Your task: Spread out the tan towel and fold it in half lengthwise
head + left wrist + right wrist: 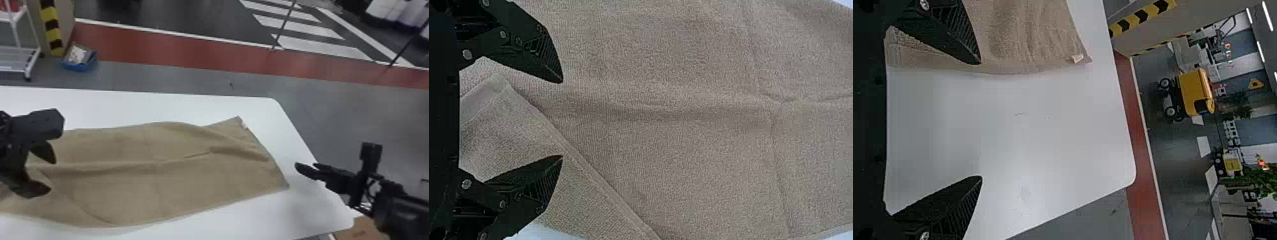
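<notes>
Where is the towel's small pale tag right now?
In the head view, the tag is on the towel's right edge, just beside its far corner, near the table's right edge.

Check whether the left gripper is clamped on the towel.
No, the left gripper is open, its fingertips standing wide apart over the tan towel.

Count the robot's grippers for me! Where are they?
2. The left gripper is open over the left part of the tan towel; the right gripper is open, right of the towel, by the edge of the table.
</notes>
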